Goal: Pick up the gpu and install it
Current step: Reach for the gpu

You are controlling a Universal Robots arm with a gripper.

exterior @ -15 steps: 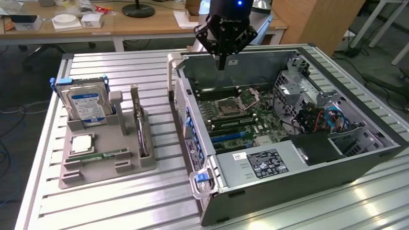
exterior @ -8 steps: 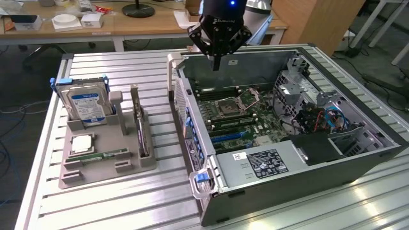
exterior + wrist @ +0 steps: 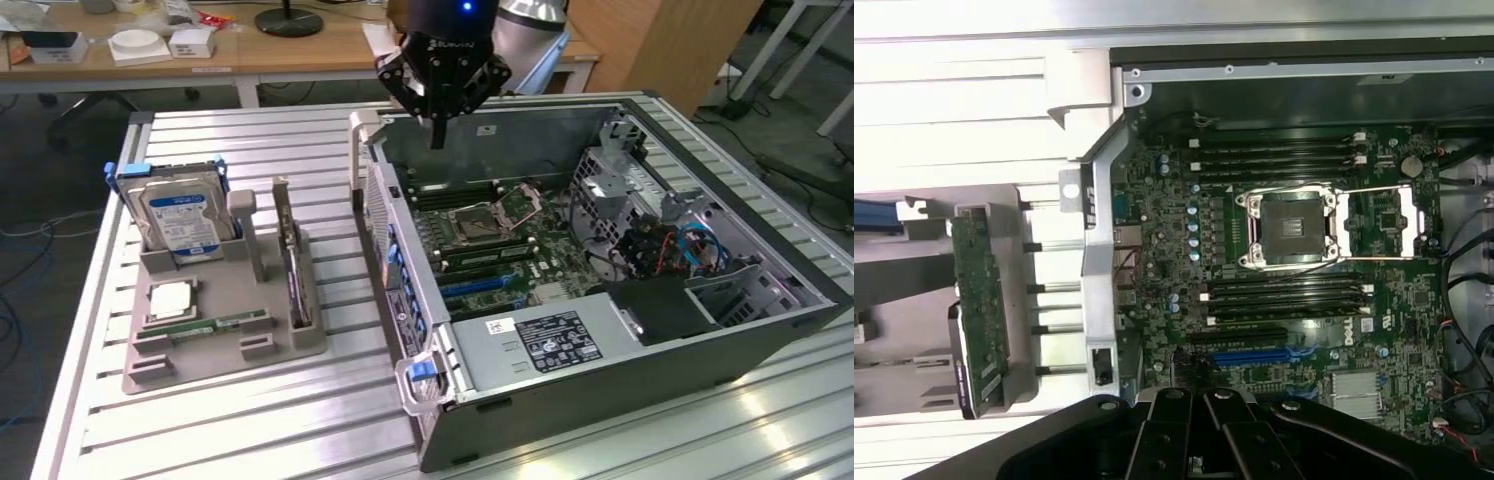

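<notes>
My jaws were shut on nothing above the case [image 3: 641,365], gpu [image 3: 296,270] upright well off to their side; grabbing it cleanly meant opening wide, squared to its top edge.

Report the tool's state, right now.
Tool: closed, holding nothing, above the open computer case. The graphics card stands in the grey holder.

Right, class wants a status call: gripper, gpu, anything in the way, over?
Gripper shut, empty, above the open computer case. Gpu upright in grey holder, untouched. Hard drive stands alongside, apart from the card.
</notes>
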